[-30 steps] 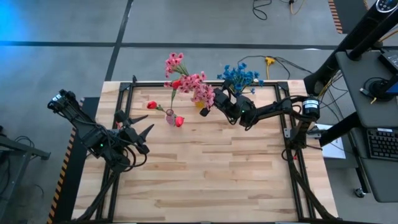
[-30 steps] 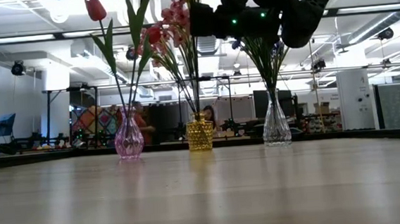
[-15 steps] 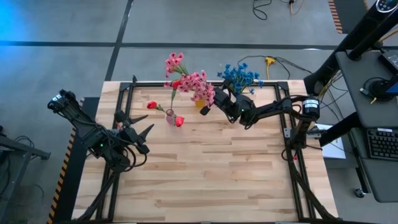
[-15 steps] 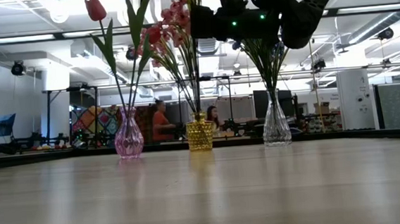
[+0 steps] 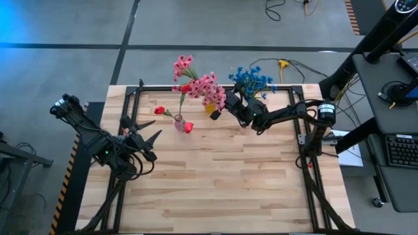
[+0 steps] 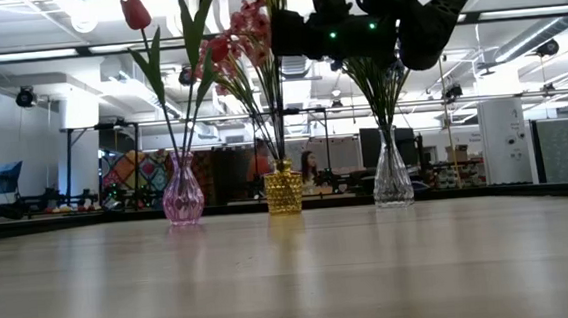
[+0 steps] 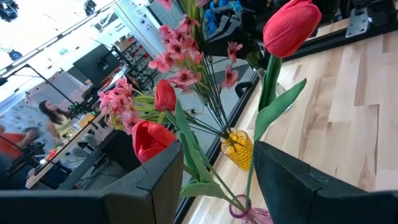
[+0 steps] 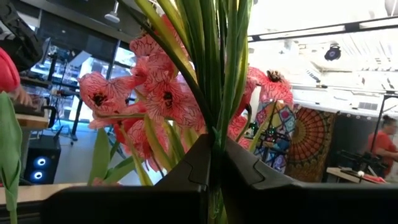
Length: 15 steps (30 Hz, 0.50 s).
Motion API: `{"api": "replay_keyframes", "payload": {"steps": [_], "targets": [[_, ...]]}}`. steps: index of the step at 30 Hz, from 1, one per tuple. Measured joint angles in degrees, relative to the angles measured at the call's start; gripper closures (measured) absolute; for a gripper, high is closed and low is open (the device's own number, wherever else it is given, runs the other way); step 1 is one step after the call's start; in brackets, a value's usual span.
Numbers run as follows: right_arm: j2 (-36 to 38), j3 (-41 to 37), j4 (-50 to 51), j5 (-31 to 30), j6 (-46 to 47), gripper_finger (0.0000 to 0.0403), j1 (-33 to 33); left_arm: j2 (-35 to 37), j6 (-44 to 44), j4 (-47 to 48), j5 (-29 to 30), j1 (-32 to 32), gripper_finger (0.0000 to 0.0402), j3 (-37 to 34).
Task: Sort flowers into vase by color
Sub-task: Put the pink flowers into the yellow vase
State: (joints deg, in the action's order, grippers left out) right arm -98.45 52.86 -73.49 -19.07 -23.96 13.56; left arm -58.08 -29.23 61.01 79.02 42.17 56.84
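Observation:
Three vases stand in a row near the far edge. A pink vase [image 6: 183,196] holds red tulips [image 7: 291,28]. A yellow vase [image 6: 284,191] holds pink blooms [image 5: 208,88]. A clear vase [image 6: 393,179] holds blue blooms [image 5: 251,78]. My right gripper [image 5: 222,108] reaches in from the right and is shut on the pink flowers' stems above the yellow vase. My left gripper [image 5: 149,136] waits open at the table's left, its fingers pointing at the pink vase [image 7: 239,208]. My right gripper pinches a bunch of the pink flowers' green stems [image 8: 216,118] between its two fingers, which lie across the stems, coming level from the table's right. The stems stand upright, and below the fingers they run down into the yellow vase [image 5: 213,109].
A black frame [image 5: 196,87] runs along the table's edges. The near half of the wooden table [image 5: 222,183] carries nothing. People and workshop gear show in the room behind the vases. A desk with a keyboard [image 5: 398,150] stands to the right of the table.
My right gripper has crept slightly toward the far edge, and the pink stems have moved with it. It has stayed shut.

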Motion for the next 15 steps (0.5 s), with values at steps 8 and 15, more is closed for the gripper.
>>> {"api": "replay_keyframes", "payload": {"steps": [8, 15], "targets": [[-0.02, 0.0, 0.41, 0.02, 1.7, 0.039, 0.56, 0.0, 0.0, 0.0, 0.07, 0.0, 0.0224, 0.0], [-0.02, 0.0, 0.48, 0.02, 3.07, 0.039, 1.06, 0.0, 0.06, 0.0, 0.09, -0.02, 0.0224, 0.02]]}}
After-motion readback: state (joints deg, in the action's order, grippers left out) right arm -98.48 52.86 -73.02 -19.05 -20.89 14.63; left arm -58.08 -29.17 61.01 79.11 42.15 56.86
